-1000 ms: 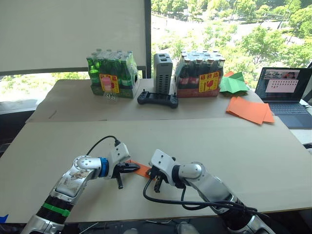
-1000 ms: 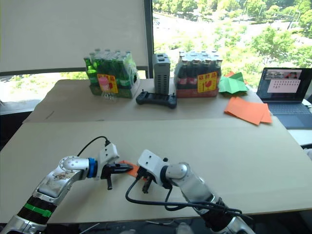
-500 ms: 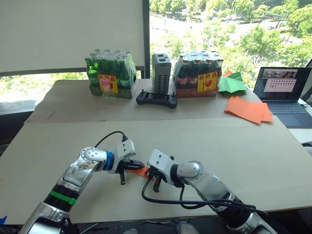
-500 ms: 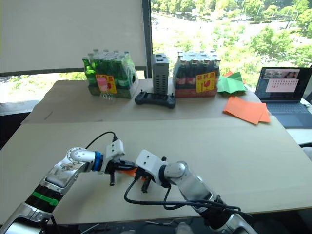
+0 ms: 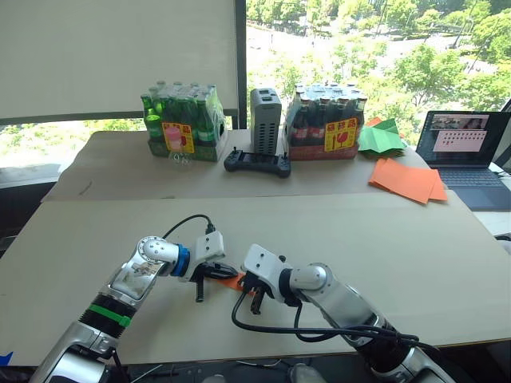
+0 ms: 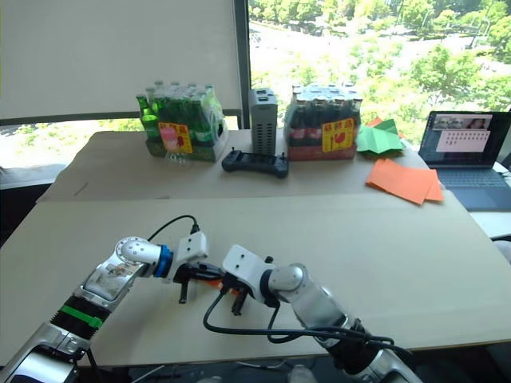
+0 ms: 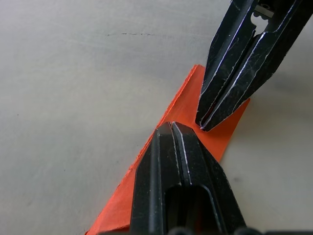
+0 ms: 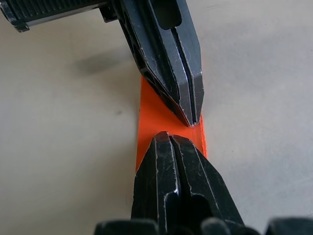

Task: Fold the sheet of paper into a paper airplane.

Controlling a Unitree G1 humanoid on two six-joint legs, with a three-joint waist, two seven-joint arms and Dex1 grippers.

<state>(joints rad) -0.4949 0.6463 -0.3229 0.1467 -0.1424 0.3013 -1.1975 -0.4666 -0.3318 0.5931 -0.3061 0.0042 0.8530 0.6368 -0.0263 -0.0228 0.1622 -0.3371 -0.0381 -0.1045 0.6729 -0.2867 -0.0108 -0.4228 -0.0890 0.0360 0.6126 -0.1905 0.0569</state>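
Observation:
The sheet of paper (image 7: 182, 106) lies flat on the table as a narrow, layered orange wedge, the paper airplane shape (image 5: 233, 279), near the front edge. My left gripper (image 7: 171, 125) is shut, its tips pressing down on the orange paper. My right gripper (image 8: 168, 135) is also shut and presses on the same strip. The two gripper tips nearly meet tip to tip, the left gripper (image 5: 220, 273) coming from the left and the right gripper (image 5: 244, 282) from the right. Most of the paper is hidden under the fingers.
At the table's far side stand a pack of green bottles (image 5: 182, 124), a grey box (image 5: 267, 120), a black controller (image 5: 257, 162) and a pack of dark bottles (image 5: 327, 121). Far right lie a green paper shape (image 5: 382, 137), an orange pile (image 5: 409, 179) and a laptop (image 5: 471, 155).
My left gripper has slid right along the paper toward the right gripper, so less orange shows between them. The right gripper has hardly moved.

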